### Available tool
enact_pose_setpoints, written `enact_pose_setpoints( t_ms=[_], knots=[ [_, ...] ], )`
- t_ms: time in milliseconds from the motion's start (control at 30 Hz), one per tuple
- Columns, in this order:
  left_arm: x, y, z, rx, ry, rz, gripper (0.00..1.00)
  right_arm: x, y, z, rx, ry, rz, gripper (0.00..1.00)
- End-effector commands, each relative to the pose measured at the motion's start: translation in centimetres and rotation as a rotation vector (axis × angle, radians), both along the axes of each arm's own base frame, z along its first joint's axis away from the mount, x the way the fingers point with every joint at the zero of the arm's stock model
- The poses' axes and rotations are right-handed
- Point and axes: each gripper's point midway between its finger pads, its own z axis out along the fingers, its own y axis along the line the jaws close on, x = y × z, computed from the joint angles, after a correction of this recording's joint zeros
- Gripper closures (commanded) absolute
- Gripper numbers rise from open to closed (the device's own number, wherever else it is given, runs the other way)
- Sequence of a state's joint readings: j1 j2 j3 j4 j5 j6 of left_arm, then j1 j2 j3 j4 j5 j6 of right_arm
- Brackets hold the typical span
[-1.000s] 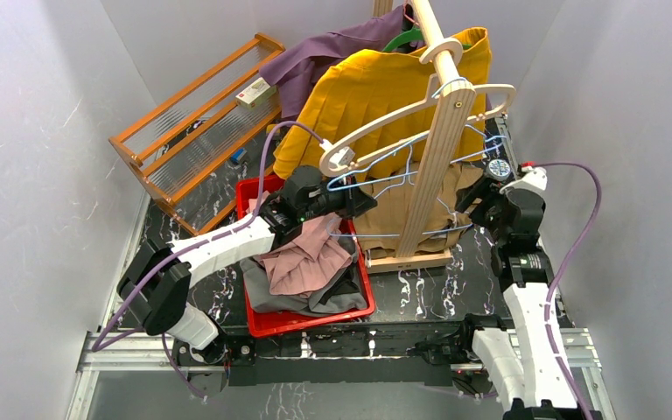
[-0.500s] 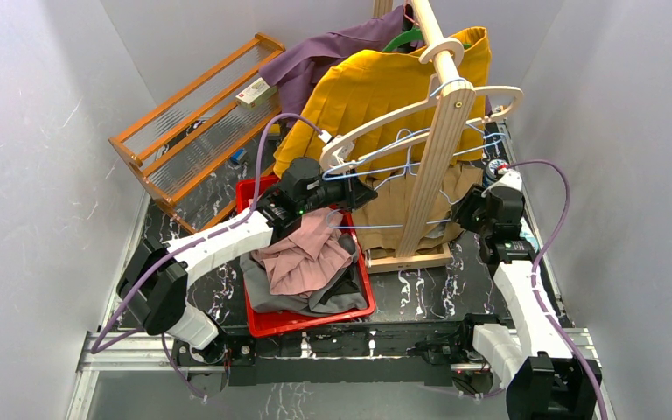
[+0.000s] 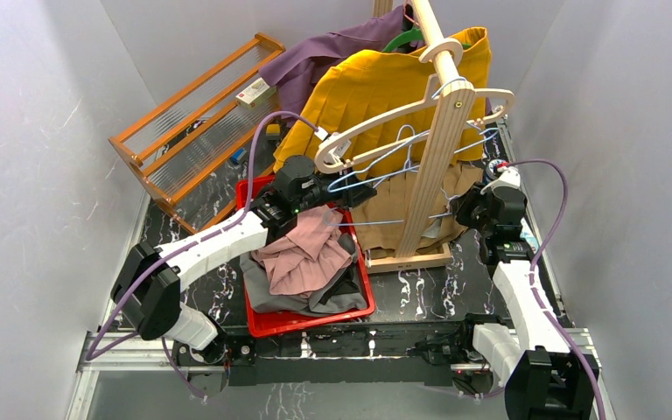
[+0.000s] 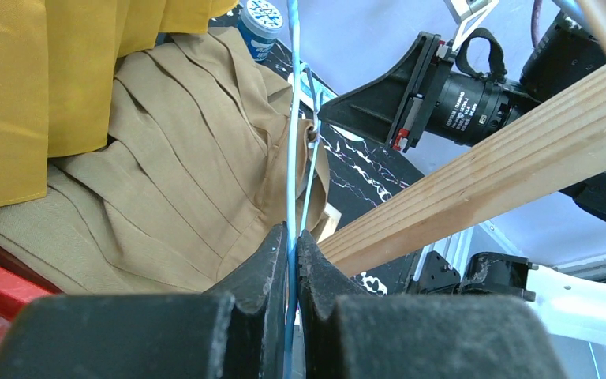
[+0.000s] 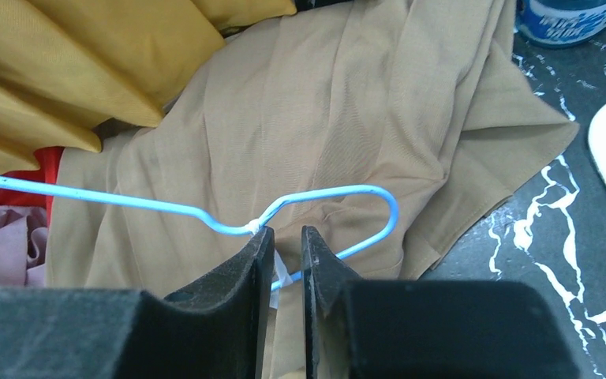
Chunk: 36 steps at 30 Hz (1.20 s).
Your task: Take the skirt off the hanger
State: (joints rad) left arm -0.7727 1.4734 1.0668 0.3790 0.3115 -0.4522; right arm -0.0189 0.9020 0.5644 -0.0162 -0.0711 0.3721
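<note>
Logged tan skirt point(image 3: 383, 210) point(image 4: 166, 181) point(image 5: 363, 118) bunched low against the foot of the wooden post point(image 3: 433, 149) point(image 4: 481, 181), hem spilling onto the black marbled worktop point(image 3: 420, 293) point(image 5: 552, 237). Noted blue wire hanger point(image 4: 293, 158) point(image 5: 339, 189) running across its pleats; could not tell whether still clipped to the cloth.

Found left claw point(image 3: 360, 193) point(image 4: 292, 233) clenched on that hanger wire, strand pinched flat between both pads, just above the skirt. Found right claw point(image 3: 465, 206) point(image 5: 286, 233) over the skirt's other side, fingers drawn near together with a thin slit left. Spotted the wire's curved end and a white scrap at the slit; cannot tell if anything is gripped.

Marked yellow skirt point(image 3: 385, 79) point(image 4: 47, 79) hanging behind and above the tan one, overlapping its top edge. Marked red bin point(image 3: 306, 324) beside the post, with pink cloth point(image 3: 302, 254) heaped inside. Spotted blue-and-white can point(image 5: 568, 16) point(image 4: 260, 20) on the worktop just beyond the hem.
</note>
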Motion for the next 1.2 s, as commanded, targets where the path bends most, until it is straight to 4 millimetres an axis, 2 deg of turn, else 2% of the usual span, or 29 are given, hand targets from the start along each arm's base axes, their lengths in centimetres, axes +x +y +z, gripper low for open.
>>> enact_pose_setpoints(
  t_ms=[0,167,400,600,700,867,1000,1133,1167],
  knots=[
    [-0.4,0.5,4.3,-0.067,-0.082,-0.014,1.00,0.3,1.0,1.8,0.046,-0.071,0.045,0.73],
    [-0.2,0.5,4.3,-0.066,-0.083,-0.017,1.00,-0.1,1.3,2.0,0.059,-0.101,0.050,0.68],
    [-0.5,0.3,4.6,-0.086,-0.068,-0.034,1.00,0.8,1.2,1.8,0.038,-0.090,0.065,0.69],
    [-0.6,0.4,4.4,-0.081,-0.063,-0.033,1.00,0.9,1.0,2.1,0.029,-0.099,0.053,0.85],
    [-0.5,0.5,4.1,-0.069,-0.064,-0.027,1.00,0.8,0.4,2.5,0.023,-0.103,0.014,1.00],
    [-0.8,1.1,2.5,0.012,-0.129,-0.052,1.00,0.7,-1.9,3.1,-0.003,-0.042,-0.122,1.00],
    [0.1,2.7,1.1,0.035,-0.129,0.039,1.00,0.6,-3.0,2.9,-0.009,0.032,-0.197,1.00],
    [-0.2,3.7,2.0,0.007,-0.148,0.071,1.00,1.0,-3.8,2.3,-0.033,0.076,-0.235,1.00],
    [-0.2,3.8,2.1,0.002,-0.148,0.078,1.00,1.1,-3.8,2.2,-0.034,0.084,-0.236,0.95]
  ],
)
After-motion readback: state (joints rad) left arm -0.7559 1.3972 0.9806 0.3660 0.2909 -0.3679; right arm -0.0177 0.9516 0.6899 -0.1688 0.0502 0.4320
